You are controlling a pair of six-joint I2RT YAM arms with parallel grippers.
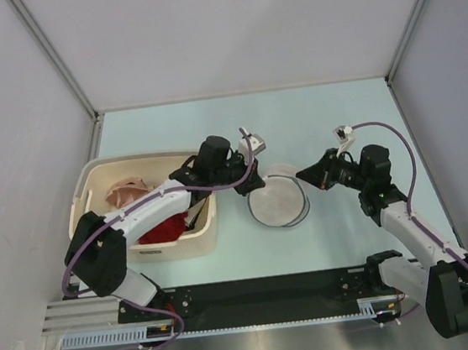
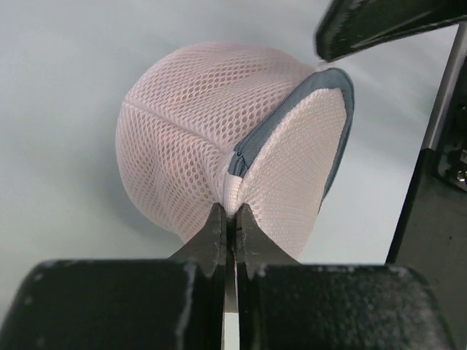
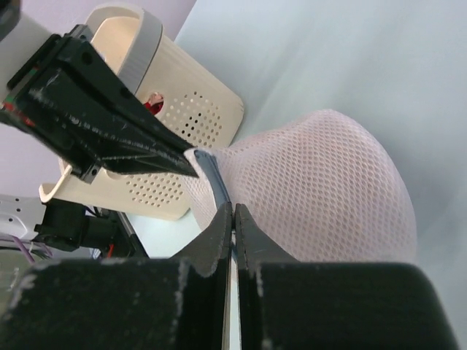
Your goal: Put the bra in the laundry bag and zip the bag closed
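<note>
A: Laundry bag (image 1: 277, 197)?
B: Held above table (image 1: 337, 117), just beside basket (image 1: 183, 247), between both grippers.
A: Left gripper (image 2: 230, 217)?
B: Closed tight on mesh near zip end.
A: Right gripper (image 3: 233, 215)?
B: Pinched on dark rim.
A: Bra (image 1: 126, 191)?
B: In basket, next to red garment (image 1: 166, 230), outside bag.

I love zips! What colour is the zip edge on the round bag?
Its zip edge is blue-grey; the left wrist view shows it best.
</note>
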